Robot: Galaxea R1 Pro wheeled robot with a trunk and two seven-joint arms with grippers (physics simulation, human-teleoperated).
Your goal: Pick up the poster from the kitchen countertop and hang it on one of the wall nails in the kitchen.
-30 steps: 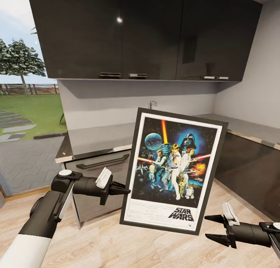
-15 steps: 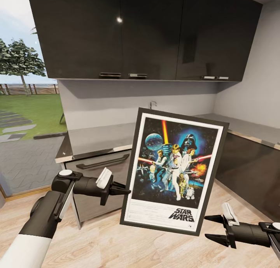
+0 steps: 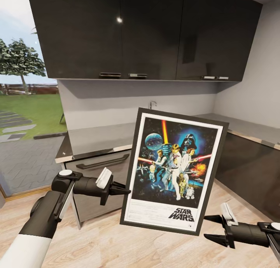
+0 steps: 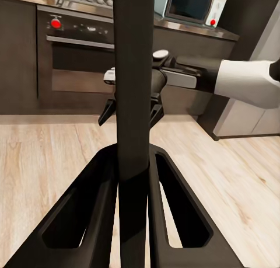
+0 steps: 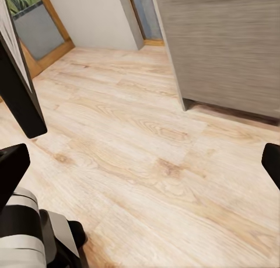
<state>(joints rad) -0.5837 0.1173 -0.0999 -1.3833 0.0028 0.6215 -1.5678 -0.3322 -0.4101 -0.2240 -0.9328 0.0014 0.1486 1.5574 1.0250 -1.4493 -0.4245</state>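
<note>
The Star Wars poster [image 3: 174, 170], black-framed with a white border, hangs upright and slightly tilted in mid-air over the floor, facing me. My left gripper [image 3: 125, 190] is shut on its left edge; in the left wrist view the poster's dark edge [image 4: 133, 81] runs between the two fingers [image 4: 93, 215]. My right gripper [image 3: 209, 228] stands open below and to the right of the poster, holding nothing; its fingertips [image 5: 11, 163] frame bare floor. The light grey kitchen countertop [image 3: 97, 137] with its chrome tap [image 3: 152, 104] lies behind the poster.
Dark glossy wall cabinets [image 3: 147, 34] hang above the grey backsplash wall [image 3: 116, 100]. A dark base cabinet [image 3: 249, 170] runs along the right. A glazed opening [image 3: 27, 104] to the garden is at the left. Light wooden floor [image 3: 109, 240] lies below the arms.
My right gripper has moved very slightly left, towards the poster. The poster and left arm stay as they were.
</note>
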